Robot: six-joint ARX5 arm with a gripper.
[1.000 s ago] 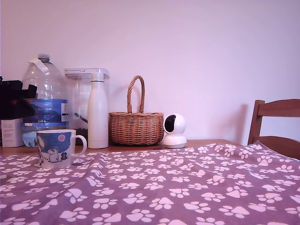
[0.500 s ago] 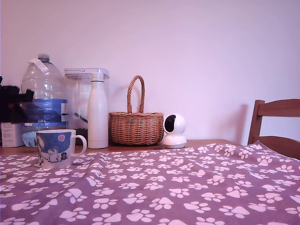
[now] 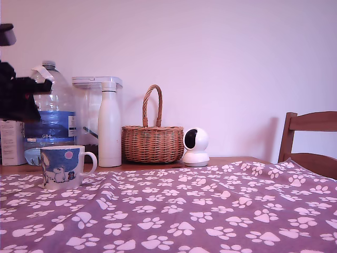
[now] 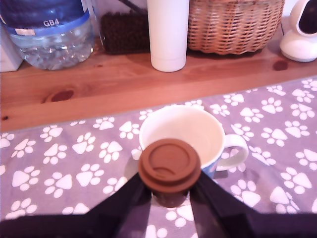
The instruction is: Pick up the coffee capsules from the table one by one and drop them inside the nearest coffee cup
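Wrist view: the end effector (image 4: 170, 196) is closed narrowly on a brown coffee capsule (image 4: 169, 166), its two dark fingers (image 4: 130, 198) converging on the capsule's tapered body from either side. The capsule is held upright, its wide flat rim uppermost. It sits between the fingertips and overlaps the near rim of the coffee cup (image 4: 190, 134); whether it touches that rim cannot be told. The cup's pale interior shows nothing inside, and its loop handle points away to one side.

Exterior view: the end effector (image 3: 21, 97) appears only as a dark shape at the view's left edge, raised above the coffee cup (image 3: 62, 167); the capsule cannot be made out there. The cup stands on the purple paw-print cloth (image 3: 210, 211) covering the surface (image 4: 99, 84), near the cloth's far edge.

Beyond the cup, on bare wood, stand a large clear water jug (image 3: 51, 113) and a tall white bottle (image 3: 110, 126). To the exterior view's right of the bottle are a wicker basket (image 3: 152, 139) and then a small white camera (image 3: 195, 147). Well apart from the cup, at the view's right edge, is a wooden chair (image 3: 310, 139).
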